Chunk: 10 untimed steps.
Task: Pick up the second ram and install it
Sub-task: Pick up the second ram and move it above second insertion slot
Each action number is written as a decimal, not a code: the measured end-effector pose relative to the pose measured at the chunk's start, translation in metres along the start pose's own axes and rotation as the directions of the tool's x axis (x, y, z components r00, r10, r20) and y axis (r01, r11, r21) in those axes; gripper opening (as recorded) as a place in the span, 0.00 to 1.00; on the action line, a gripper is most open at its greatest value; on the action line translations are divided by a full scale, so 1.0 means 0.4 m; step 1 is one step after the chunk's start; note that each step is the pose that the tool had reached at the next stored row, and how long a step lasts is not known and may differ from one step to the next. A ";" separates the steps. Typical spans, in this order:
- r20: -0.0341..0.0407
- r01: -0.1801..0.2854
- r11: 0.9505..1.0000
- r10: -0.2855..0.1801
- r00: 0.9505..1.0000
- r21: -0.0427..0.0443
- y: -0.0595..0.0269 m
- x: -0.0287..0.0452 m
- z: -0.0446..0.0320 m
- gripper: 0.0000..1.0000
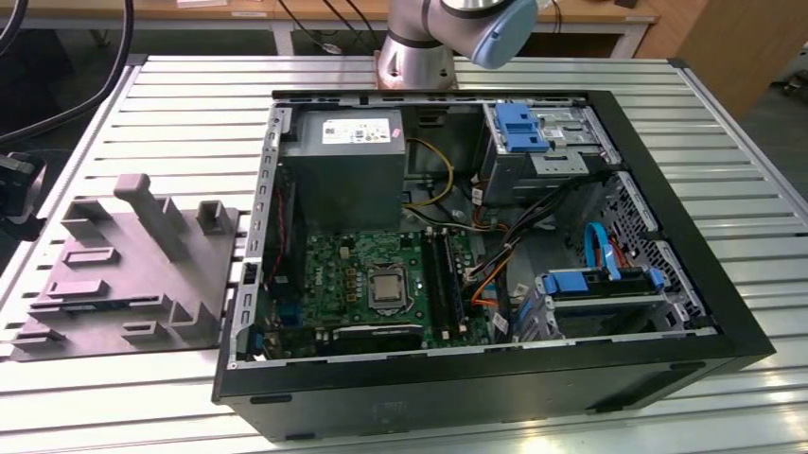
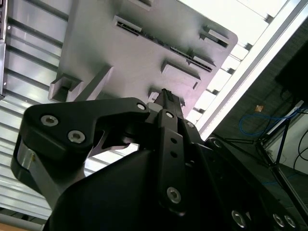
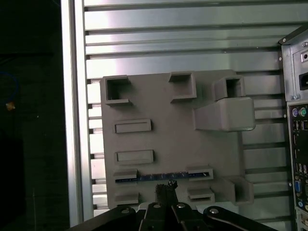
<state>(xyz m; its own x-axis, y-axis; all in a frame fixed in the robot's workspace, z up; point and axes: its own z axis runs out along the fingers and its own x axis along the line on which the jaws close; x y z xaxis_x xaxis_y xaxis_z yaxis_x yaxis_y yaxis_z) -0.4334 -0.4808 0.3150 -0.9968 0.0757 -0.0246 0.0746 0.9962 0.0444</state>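
The second ram (image 3: 144, 177) is a thin blue-green strip standing on edge between two holders of the grey fixture block (image 3: 168, 130). The second wrist view shows it as a dark strip (image 2: 168, 45) across the same block. My gripper (image 3: 166, 184) hangs well above the fixture, roughly over the strip's middle and apart from it. Its two black fingers (image 2: 166, 103) are pressed together with nothing between them. In the exterior view the fixture (image 1: 120, 284) lies on the table at that view's left, beside the open computer case (image 1: 480, 246).
The case holds a green motherboard (image 1: 366, 274) with long black memory slots (image 1: 440, 274), a grey power supply (image 1: 341, 156), blue drive cages (image 1: 524, 128) and loose cables. The arm's base (image 1: 417, 57) stands behind the case. The slatted metal table (image 1: 189, 113) ends close to the fixture.
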 end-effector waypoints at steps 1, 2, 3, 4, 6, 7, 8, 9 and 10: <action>0.000 0.000 1.000 0.000 1.000 0.000 0.000 0.000 0.000 0.10; 0.000 0.000 1.000 0.000 1.000 0.000 0.000 0.000 0.000 0.10; 0.000 0.000 1.000 0.000 1.000 0.000 0.000 0.000 0.000 0.10; 0.000 0.000 1.000 0.000 1.000 0.000 0.000 0.000 0.000 0.10; 0.000 0.000 1.000 0.000 1.000 0.000 0.000 0.000 0.000 0.10; 0.000 0.000 1.000 0.000 1.000 0.000 0.000 0.000 0.000 0.10; 0.000 0.000 1.000 0.000 1.000 0.000 0.000 0.000 0.000 0.10; 0.000 0.000 1.000 0.000 1.000 0.000 0.000 0.000 0.000 0.10; 0.000 0.003 1.000 -0.003 1.000 0.000 0.000 0.000 0.000 0.10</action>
<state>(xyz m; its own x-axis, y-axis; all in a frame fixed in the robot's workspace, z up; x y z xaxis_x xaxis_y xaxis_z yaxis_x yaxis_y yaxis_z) -0.4335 -0.4808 0.3150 -0.9970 0.0730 -0.0246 0.0719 0.9964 0.0444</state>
